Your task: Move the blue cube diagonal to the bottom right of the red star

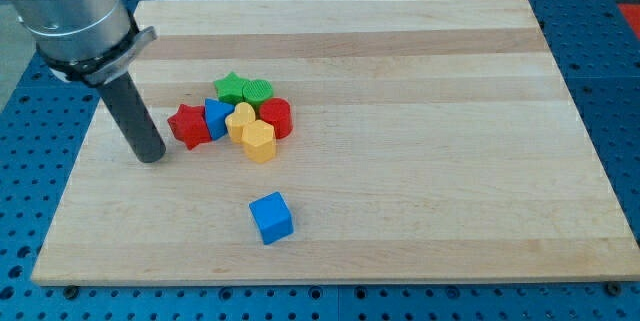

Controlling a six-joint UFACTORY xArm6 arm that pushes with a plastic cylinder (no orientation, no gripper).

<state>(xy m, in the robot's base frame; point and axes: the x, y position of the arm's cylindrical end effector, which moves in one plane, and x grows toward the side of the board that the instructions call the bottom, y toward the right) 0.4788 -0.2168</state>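
The blue cube (271, 217) lies alone near the board's bottom edge, left of centre. The red star (188, 125) sits at the left end of a cluster higher up, so the cube is below and to the right of it, well apart. My tip (150, 156) rests on the board just left of and slightly below the red star, close to it but with a small gap. The tip is far from the blue cube, up and to its left.
The cluster right of the red star holds a second blue block (217, 118), a yellow heart (240, 118), a yellow hexagon (259, 142), a red cylinder (276, 118), a green star (232, 88) and a green block (258, 90). The wooden board (420, 161) lies on a blue table.
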